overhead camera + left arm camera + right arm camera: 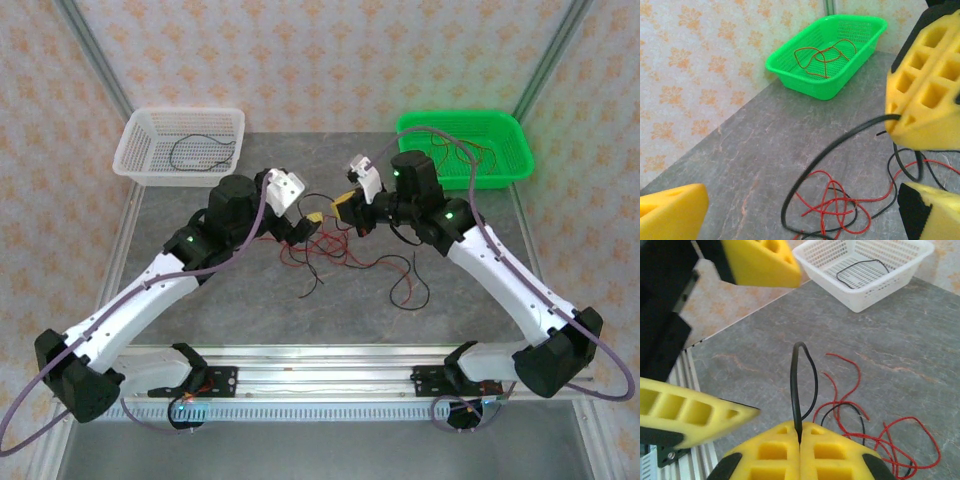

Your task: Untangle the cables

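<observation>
- Right gripper (800, 440) clamped shut on a black cable (798, 385), pads pressed flush w/ the strand pinched between them. The strand loops up from the pads, then drops back toward the table (330, 320).
- Left gripper (802, 212) spread wide, holding nothing. It faces the right gripper at close range, mid-table.
- Left wrist view: the black cable leaves the right gripper's tip and sweeps down in an arc across the gap betw. the left fingers (670, 212), touching neither as far as can be seen.
- Rest of the cables (345, 262), red & black, lie in a loose tangle on the table, under and just to the near side of both grippers. A few ends trail toward the right arm.
- White basket (880, 290), far left corner, has one black strand (860, 267) inside.
- Green basket (805, 82), far right corner, has a red strand (820, 55) inside.
- Both baskets sit well apart from the grippers.
</observation>
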Action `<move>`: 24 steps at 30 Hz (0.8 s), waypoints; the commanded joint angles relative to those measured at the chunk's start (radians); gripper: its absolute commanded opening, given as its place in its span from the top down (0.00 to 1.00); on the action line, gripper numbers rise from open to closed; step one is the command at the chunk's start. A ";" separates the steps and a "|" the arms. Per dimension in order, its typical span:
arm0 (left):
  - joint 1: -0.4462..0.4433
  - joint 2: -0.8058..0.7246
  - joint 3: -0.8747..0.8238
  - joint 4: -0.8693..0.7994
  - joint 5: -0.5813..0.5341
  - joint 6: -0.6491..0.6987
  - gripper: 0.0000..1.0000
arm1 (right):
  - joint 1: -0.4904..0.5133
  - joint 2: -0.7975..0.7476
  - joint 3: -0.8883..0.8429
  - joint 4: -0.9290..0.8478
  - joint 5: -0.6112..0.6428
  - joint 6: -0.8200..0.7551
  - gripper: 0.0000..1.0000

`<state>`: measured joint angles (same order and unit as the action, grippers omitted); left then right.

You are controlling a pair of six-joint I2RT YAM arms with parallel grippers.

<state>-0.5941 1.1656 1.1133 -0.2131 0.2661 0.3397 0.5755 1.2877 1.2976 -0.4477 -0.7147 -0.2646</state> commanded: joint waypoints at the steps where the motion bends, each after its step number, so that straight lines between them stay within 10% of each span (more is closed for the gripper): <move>1: -0.004 0.040 0.002 0.028 0.054 0.046 0.03 | 0.003 -0.021 0.007 -0.010 -0.069 -0.041 1.00; 10: -0.006 0.043 -0.013 0.104 0.004 0.061 0.47 | 0.005 -0.025 0.000 -0.025 -0.098 -0.057 1.00; 14: -0.009 0.008 -0.056 0.159 -0.004 0.053 0.99 | 0.006 -0.023 -0.013 0.019 -0.046 -0.014 1.00; 18: -0.010 -0.037 -0.100 0.213 -0.038 0.027 1.00 | 0.006 -0.018 -0.023 0.074 0.015 0.054 0.95; 24: -0.010 -0.048 -0.074 0.191 -0.235 -0.017 1.00 | 0.005 -0.046 -0.068 0.152 0.145 0.186 0.48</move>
<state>-0.6022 1.1316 1.0145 -0.0593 0.1619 0.3603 0.5781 1.2850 1.2579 -0.3676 -0.6621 -0.1585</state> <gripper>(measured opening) 0.044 0.488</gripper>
